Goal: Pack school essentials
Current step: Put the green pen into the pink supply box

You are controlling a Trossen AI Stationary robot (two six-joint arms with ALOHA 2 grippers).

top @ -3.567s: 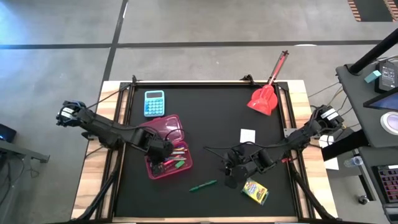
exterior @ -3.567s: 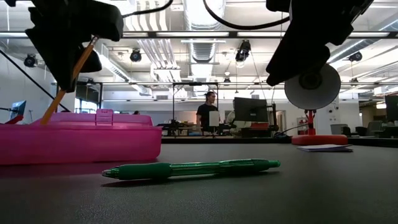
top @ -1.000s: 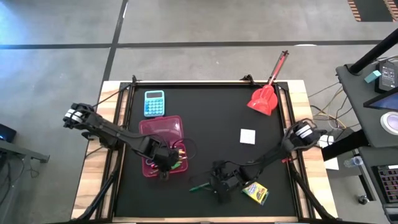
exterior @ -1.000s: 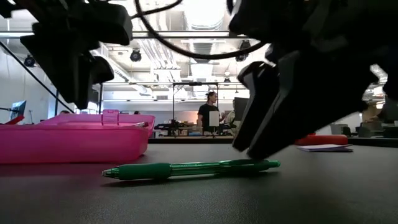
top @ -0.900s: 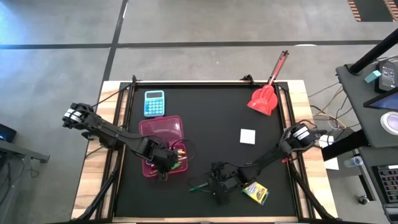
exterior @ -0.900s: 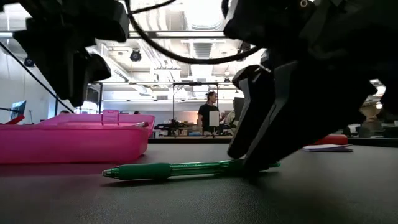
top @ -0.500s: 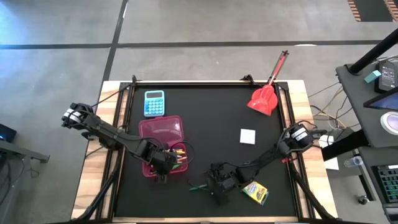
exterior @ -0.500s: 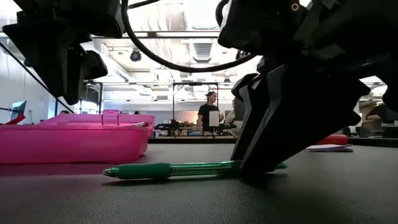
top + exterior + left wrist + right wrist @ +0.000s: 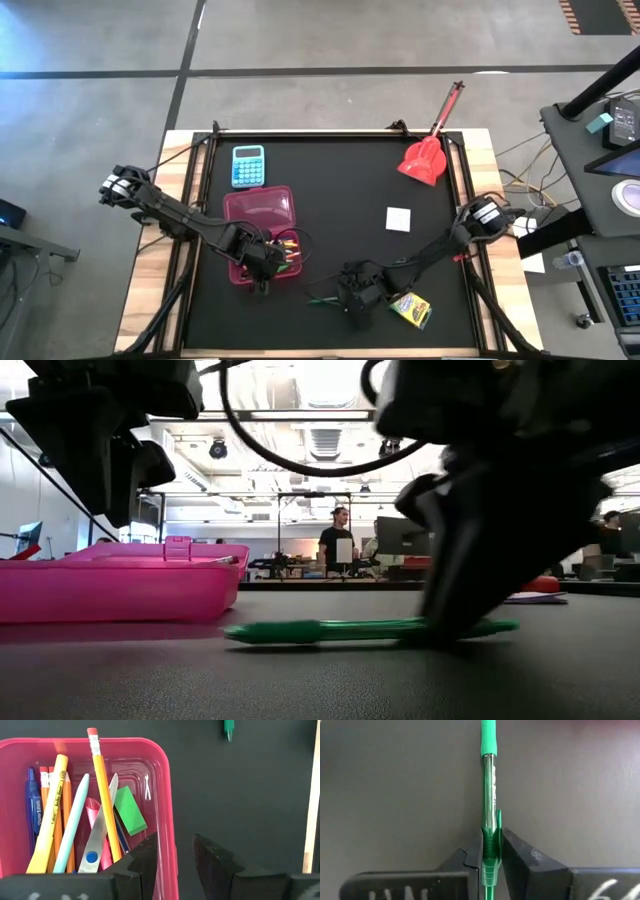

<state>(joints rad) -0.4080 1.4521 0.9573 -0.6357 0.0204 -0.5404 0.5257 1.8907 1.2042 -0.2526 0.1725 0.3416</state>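
Black surface framed in wood, seen from above: pink case at left with pens inside, blue calculator behind it, red scoop at far right, white note nearby, crayon box near the front edge. Left pincer over the case's front end; right pincer low on the green pen, just beside the crayon box.

Level with the surface: green pen lying flat, dark right arm planted on its right part, pink case at left, a person standing far back in the room.

Left wrist: left pincer released, straddling the case wall; pencils, scissors and green eraser inside.

Right wrist: right pincer clenched on the green pen at its clip end.
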